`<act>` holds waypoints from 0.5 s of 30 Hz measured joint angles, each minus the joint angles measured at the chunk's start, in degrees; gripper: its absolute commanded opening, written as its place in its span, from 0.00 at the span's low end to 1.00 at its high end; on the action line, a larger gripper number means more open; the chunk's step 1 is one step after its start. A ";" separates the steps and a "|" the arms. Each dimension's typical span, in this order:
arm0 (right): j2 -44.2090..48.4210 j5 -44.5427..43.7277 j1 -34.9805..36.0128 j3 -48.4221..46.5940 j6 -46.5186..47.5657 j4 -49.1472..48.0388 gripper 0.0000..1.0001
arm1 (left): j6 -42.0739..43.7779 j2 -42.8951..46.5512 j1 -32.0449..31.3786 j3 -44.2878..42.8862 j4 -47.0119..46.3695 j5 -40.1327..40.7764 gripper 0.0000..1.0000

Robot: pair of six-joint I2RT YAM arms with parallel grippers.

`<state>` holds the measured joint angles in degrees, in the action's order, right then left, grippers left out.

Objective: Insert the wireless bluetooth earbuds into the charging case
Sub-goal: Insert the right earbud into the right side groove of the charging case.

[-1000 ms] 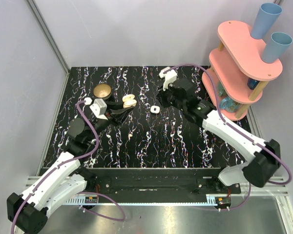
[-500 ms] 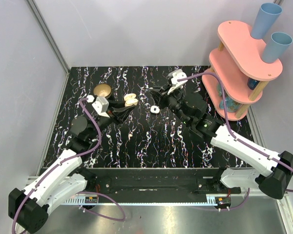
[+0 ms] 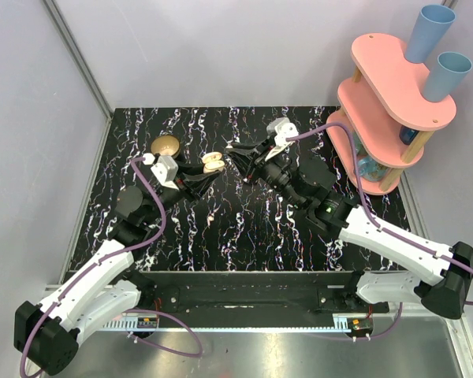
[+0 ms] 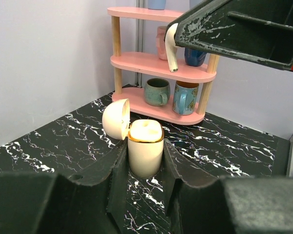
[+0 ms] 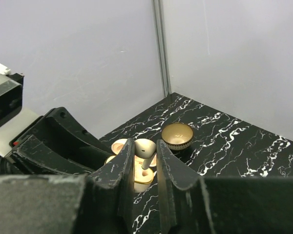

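My left gripper [image 4: 145, 168] is shut on the charging case [image 4: 145, 151], which is held upright above the black marble table with its lid [image 4: 116, 119] swung open to the left. In the top view the case [image 3: 213, 164] sits left of centre. My right gripper [image 5: 145, 152] is shut on one of the wireless bluetooth earbuds [image 5: 146, 146], stem pointing down, just above the open case [image 5: 142, 176]. The left wrist view shows that earbud [image 4: 172, 46] hanging from the right fingers [image 4: 244, 29], above and a little right of the case.
A brass-coloured bowl [image 3: 166, 146] stands behind and left of the case, also the bowl [image 5: 177, 135] in the right wrist view. A pink shelf [image 3: 394, 94] with blue cups [image 3: 427, 31] stands at the far right; mugs [image 4: 157, 91] sit on its lower tier.
My right gripper has swung left across the table with the earbud and now hovers by the case. The left gripper and case have barely moved.
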<state>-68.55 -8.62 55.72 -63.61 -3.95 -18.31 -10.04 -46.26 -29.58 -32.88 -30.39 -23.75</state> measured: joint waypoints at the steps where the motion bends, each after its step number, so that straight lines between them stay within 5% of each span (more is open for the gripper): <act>1: -0.04 0.28 0.26 0.00 0.00 -0.22 0.08 | 0.00 0.00 0.00 0.00 -0.11 -0.04 0.00; 15: -2.21 3.67 1.16 0.26 -0.44 -2.45 0.07 | 0.00 0.57 0.00 0.04 -3.37 -2.45 0.00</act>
<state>-70.76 -4.95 56.88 -63.35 -4.38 -20.75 -10.04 -45.69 -29.58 -32.84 -33.76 -26.20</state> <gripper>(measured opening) 0.252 0.325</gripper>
